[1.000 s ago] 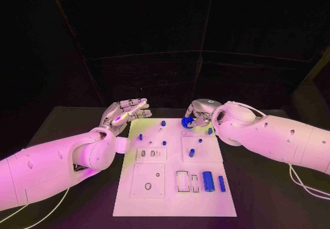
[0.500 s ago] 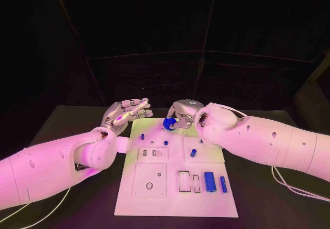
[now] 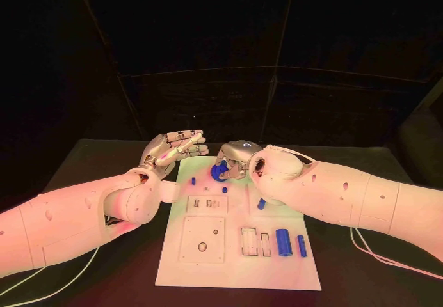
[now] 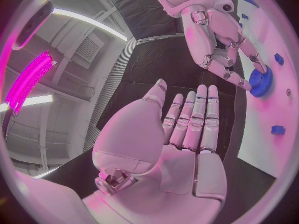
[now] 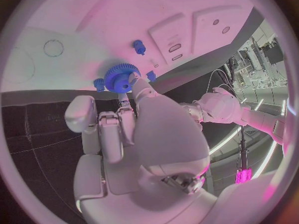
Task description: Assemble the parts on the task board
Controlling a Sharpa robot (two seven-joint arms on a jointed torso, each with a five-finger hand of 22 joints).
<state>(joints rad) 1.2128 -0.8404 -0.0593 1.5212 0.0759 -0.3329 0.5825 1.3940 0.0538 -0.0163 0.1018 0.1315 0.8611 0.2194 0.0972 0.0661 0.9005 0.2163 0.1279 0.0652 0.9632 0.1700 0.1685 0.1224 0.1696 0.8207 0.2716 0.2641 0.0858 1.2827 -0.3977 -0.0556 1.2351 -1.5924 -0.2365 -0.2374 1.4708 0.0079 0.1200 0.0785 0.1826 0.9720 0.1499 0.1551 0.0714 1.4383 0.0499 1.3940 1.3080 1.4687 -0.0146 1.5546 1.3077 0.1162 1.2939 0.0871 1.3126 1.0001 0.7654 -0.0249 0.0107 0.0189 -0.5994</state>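
Fingers of our right hand (image 3: 235, 160) pinch the blue gear (image 3: 219, 172) over the task board (image 3: 231, 262), likely to seat it; our left hand (image 3: 171, 151) hovers open beside, holding nothing.

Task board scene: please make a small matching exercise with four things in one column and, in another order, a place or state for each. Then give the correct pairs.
Things
1. blue gear
2. left hand
3. two long blue cylinders
4. right hand

Places or states
A. lying side by side at the near right of the task board
B. holding a part over the board's far edge
C. open, empty, beside the board's far left corner
D. held in fingers

Pairs: 1-D, 2-C, 3-A, 4-B
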